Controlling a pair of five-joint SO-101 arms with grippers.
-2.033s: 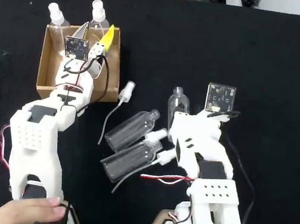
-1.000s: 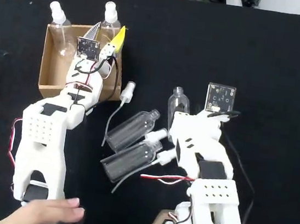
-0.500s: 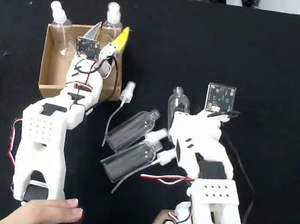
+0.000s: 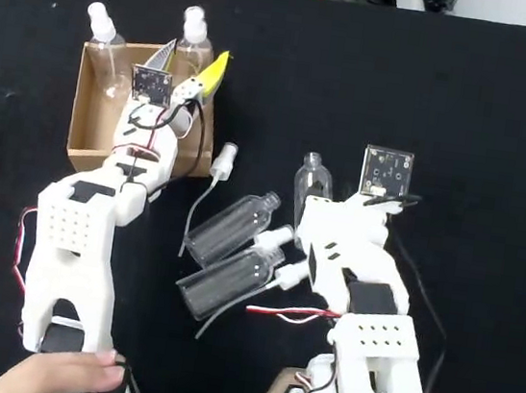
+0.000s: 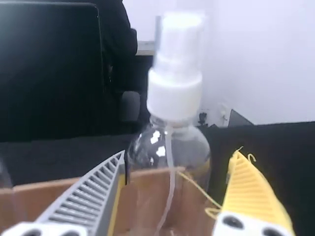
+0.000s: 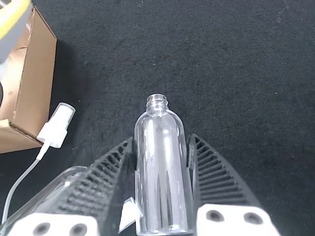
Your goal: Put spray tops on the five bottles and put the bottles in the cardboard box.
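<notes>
Where the left arm leans over the cardboard box (image 4: pixel 83 105), the left pincer (image 4: pixel 198 49) holds its grey and yellow fingers apart on either side of a capped bottle (image 4: pixel 194 40). This bottle stands in the box's far right corner. In the left wrist view a clear gap shows between it and the yellow finger. The grey finger lies so close that contact cannot be judged. The bottle's spray head is blurred there, and its lower body is cut off. From above, the wrist hides that lower body.

A second capped bottle (image 4: pixel 105 48) stands in the far left corner of the box.

The right pincer (image 6: pixel 161 140) is clamped on an open bottle (image 6: pixel 161 172) with a bare neck, its dark fingers pressed along both sides. The base of this bottle runs out of the right wrist view. From above, the fingers are tucked under the arm.

A loose spray top (image 4: pixel 222 160) lies on the black surface (image 4: pixel 469 107) just beside the box's near right corner, its thin tube trailing away from the box.

Between the arms two bottles lie on their sides. The upper lying bottle (image 4: pixel 233 224) has a bare neck. The lower lying bottle (image 4: pixel 225 282) ends near a white top (image 4: pixel 281 240) and another white top (image 4: pixel 292 276). Both are crowded against the right arm, so it is unclear whether either is fitted on.
</notes>
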